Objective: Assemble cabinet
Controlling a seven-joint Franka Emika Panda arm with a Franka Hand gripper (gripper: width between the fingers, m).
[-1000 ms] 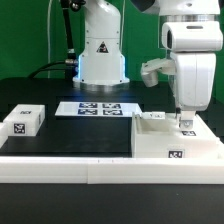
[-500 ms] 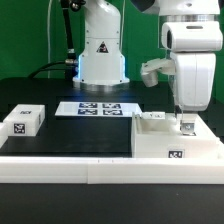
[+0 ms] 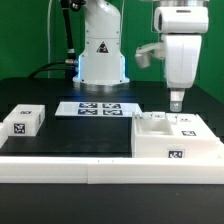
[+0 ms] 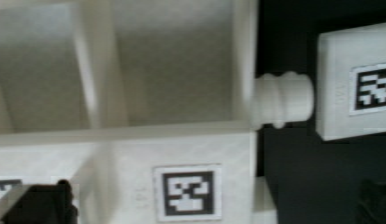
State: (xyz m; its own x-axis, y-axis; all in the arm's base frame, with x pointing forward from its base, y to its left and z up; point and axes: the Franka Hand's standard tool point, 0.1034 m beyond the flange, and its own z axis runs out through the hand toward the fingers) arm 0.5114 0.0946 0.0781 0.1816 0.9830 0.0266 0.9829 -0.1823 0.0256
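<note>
The white cabinet body (image 3: 175, 140) lies at the exterior view's right, open side up, with its inner walls showing. My gripper (image 3: 176, 100) hangs a short way above it, open and empty. In the wrist view the gripper (image 4: 208, 208) is over the body (image 4: 101, 90), above a tag (image 4: 186, 190) on its wall, with one dark finger (image 4: 48, 200) at the edge. Beside the body a white tagged part (image 4: 359, 85) with a round peg (image 4: 279, 95) touches the wall. A small white box part (image 3: 22, 122) lies at the exterior view's left.
The marker board (image 3: 100, 108) lies flat at the back middle, in front of the robot base (image 3: 100, 55). A white ledge (image 3: 70, 168) runs along the front of the black table.
My gripper has risen from just over the cabinet body and shifted a little toward the exterior view's left. The parts have not moved.
</note>
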